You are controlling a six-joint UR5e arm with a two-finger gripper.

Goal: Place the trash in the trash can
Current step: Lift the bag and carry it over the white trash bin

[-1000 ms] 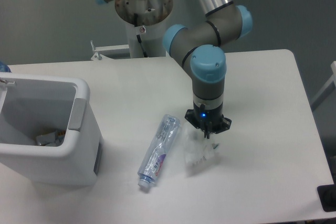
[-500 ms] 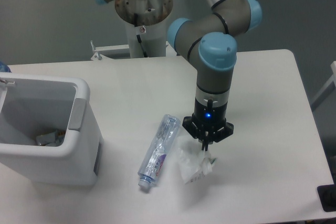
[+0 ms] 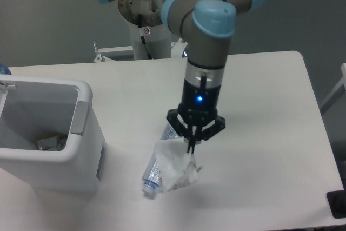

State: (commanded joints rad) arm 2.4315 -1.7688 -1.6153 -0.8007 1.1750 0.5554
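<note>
The table (image 3: 270, 112) is topped at far left by the trash can (image 3: 81, 155). The bottle (image 3: 153, 172) is left lying beside it, partly covered by the wrapper (image 3: 174, 167), which is pinched directly beneath the closed gripper (image 3: 191, 145), dangling.

One fixed camera looks down from high in front across the table (image 3: 270, 79) toward the arm's base (image 3: 147, 4).

Wrapper (image 3: 174, 165) under tool (image 3: 191, 145), overlapping bottle (image 3: 153, 176); bin (image 3: 81, 133) left.
</note>
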